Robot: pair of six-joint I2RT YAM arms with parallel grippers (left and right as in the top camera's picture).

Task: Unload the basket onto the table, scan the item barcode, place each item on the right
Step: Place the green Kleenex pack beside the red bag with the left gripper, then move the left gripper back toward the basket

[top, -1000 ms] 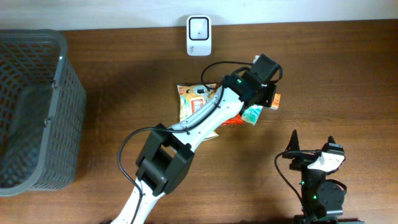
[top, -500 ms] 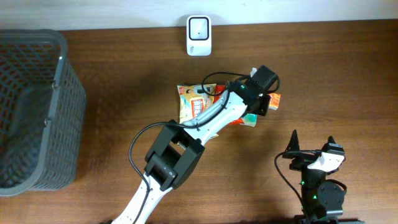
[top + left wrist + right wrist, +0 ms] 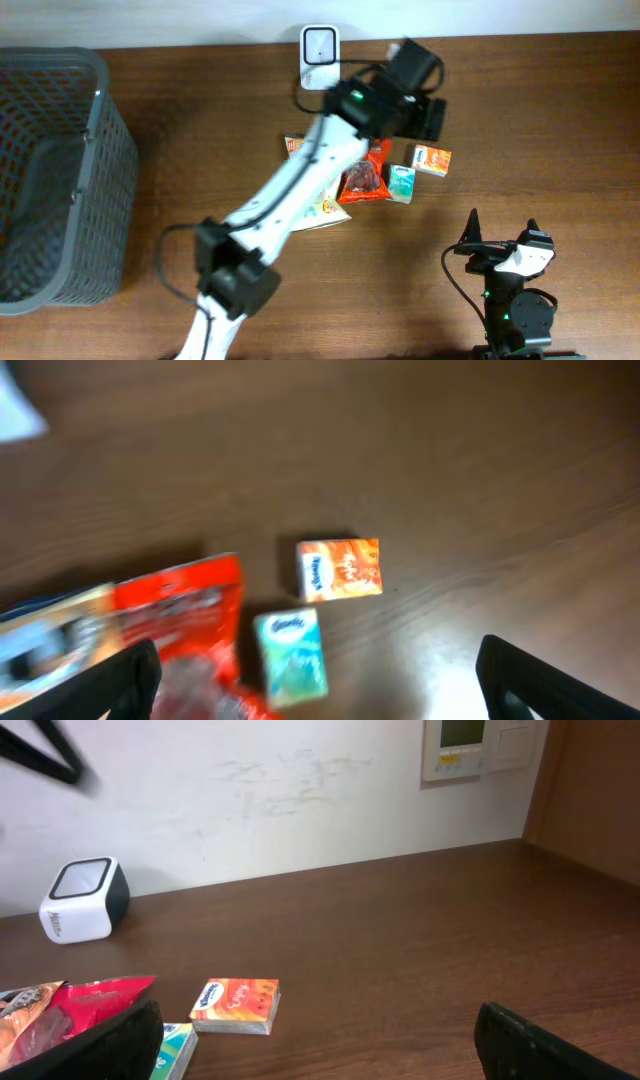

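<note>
A small orange tissue pack (image 3: 433, 159) (image 3: 340, 568) (image 3: 235, 1005) lies flat on the wooden table. A teal pack (image 3: 402, 183) (image 3: 290, 655) and a red snack bag (image 3: 365, 175) (image 3: 180, 620) lie just left of it. The white barcode scanner (image 3: 320, 43) (image 3: 85, 900) stands at the table's back edge. My left gripper (image 3: 425, 118) (image 3: 318, 665) hovers open above the packs, a little behind them, holding nothing. My right gripper (image 3: 500, 235) (image 3: 320, 1035) rests open and empty at the front right, facing the packs.
A grey plastic bin (image 3: 95, 170) takes up the table's left end. Another snack bag lies partly hidden under the left arm. A pale wall with a control panel (image 3: 462, 745) rises behind the table.
The left gripper has opened, risen and swung toward the back of the table. The orange pack, earlier right at its jaws, now lies free on the wood. The right arm has not moved.
</note>
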